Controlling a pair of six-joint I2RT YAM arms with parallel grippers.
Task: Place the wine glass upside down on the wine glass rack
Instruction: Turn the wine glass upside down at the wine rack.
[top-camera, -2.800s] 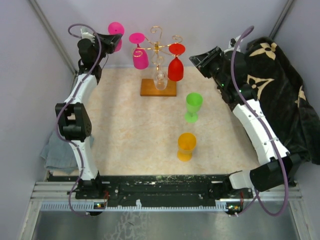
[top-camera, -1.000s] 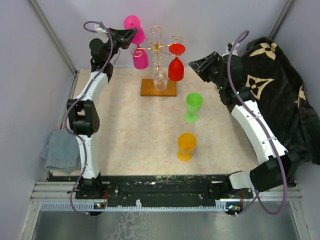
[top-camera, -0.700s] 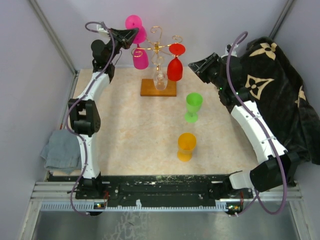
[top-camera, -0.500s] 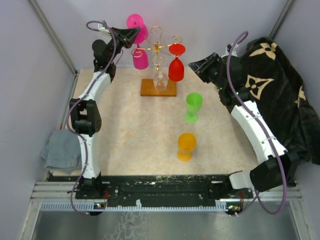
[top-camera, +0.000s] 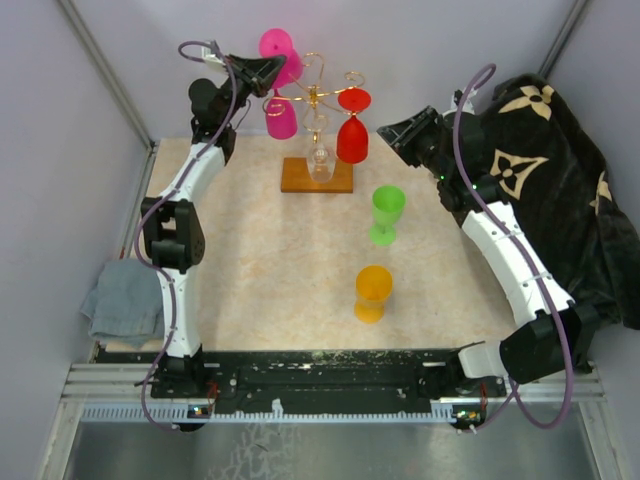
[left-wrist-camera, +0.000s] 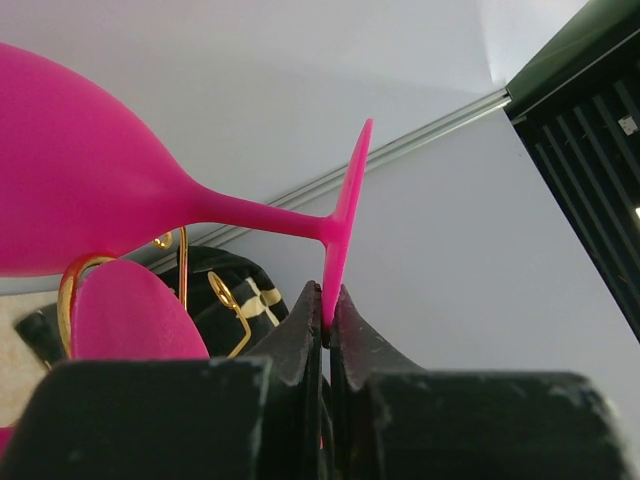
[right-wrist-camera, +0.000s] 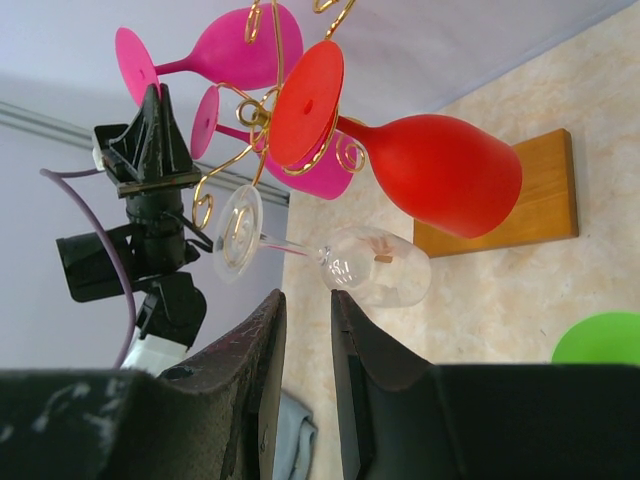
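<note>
Three hung glasses (top-camera: 351, 125) crowd arms of the wine glass rack (top-camera: 300, 180).

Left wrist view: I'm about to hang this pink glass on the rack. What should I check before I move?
1. Grip: left jaws shut on the foot rim of the held pink glass, pinching only the edge. Ok, but thin.
2. Orientation: the glass is tilted, but already bowl-down. Ok.
3. Free spot: the rear scroll of the rack looks empty from the top view. Ok.
4. Clearance: the hung pink glass sits just under the held bowl; whether they touch, cannot tell.
5. Foot lined up with the scroll opening: cannot tell.
6. Right jaws: open, empty, off to the rack's side. Ok.
</note>
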